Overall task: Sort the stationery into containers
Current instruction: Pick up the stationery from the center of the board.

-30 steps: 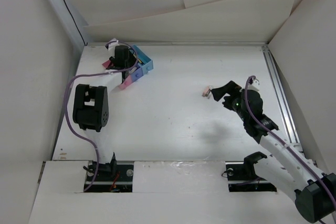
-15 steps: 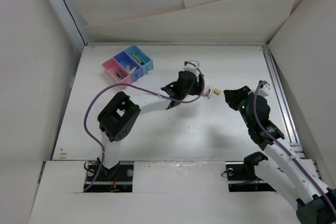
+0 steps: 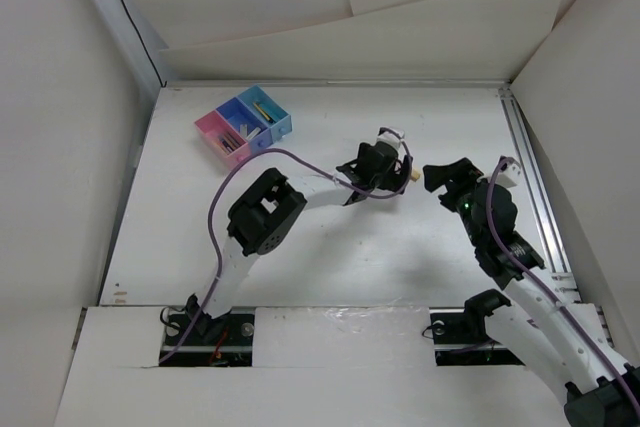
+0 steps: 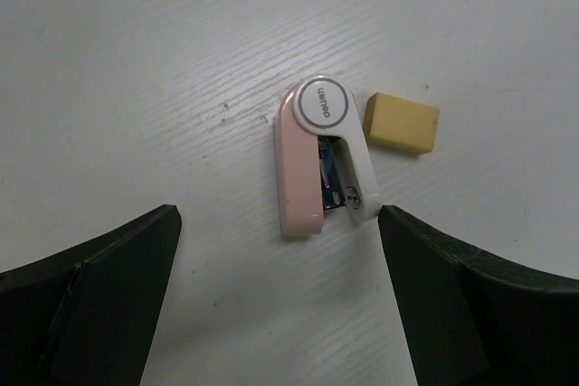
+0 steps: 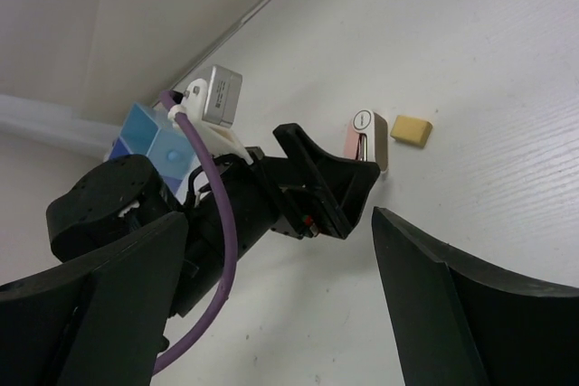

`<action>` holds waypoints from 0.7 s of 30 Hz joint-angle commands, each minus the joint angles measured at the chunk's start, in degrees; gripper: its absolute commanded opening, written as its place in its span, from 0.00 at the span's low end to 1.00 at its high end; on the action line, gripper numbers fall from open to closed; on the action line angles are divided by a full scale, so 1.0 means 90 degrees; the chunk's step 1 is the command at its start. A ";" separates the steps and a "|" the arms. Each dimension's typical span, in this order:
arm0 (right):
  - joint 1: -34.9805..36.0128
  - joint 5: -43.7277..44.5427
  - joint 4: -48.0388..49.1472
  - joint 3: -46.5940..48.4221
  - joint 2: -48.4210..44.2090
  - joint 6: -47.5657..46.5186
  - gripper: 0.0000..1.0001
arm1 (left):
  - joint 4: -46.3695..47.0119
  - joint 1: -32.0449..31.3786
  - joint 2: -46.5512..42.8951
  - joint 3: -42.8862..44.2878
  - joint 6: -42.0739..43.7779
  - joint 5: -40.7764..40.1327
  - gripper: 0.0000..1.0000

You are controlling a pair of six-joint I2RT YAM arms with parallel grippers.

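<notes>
A small pink-and-white piece (image 4: pixel 321 155) lies flat on the white table with a beige eraser (image 4: pixel 401 122) right beside it. My left gripper (image 4: pixel 276 314) is open and empty, hovering just short of the pink piece with a jaw on each side. In the top view the left gripper (image 3: pixel 390 175) covers the pink piece, and the beige eraser (image 3: pixel 411 176) shows at its right. My right gripper (image 3: pixel 447 177) is open and empty just right of the eraser. The pink, purple-blue and light-blue containers (image 3: pixel 245 122) stand at the far left with thin pens inside.
The right wrist view shows the left gripper (image 5: pixel 330 189), its purple cable (image 5: pixel 213 223), the pink piece (image 5: pixel 366 137) and the eraser (image 5: pixel 411 130) ahead of my open right gripper (image 5: pixel 280 305). A metal rail (image 3: pixel 530 177) runs along the table's right edge.
The left arm swung from the containers across to the middle and now sits over the pink piece. The right gripper drew back to the right, away from the pieces.
</notes>
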 commanded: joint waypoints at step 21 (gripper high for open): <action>-0.0022 -0.0325 0.0226 -0.0010 0.0165 -0.0008 0.90 | -0.0414 -0.0122 0.0911 0.1320 0.0238 0.0152 0.39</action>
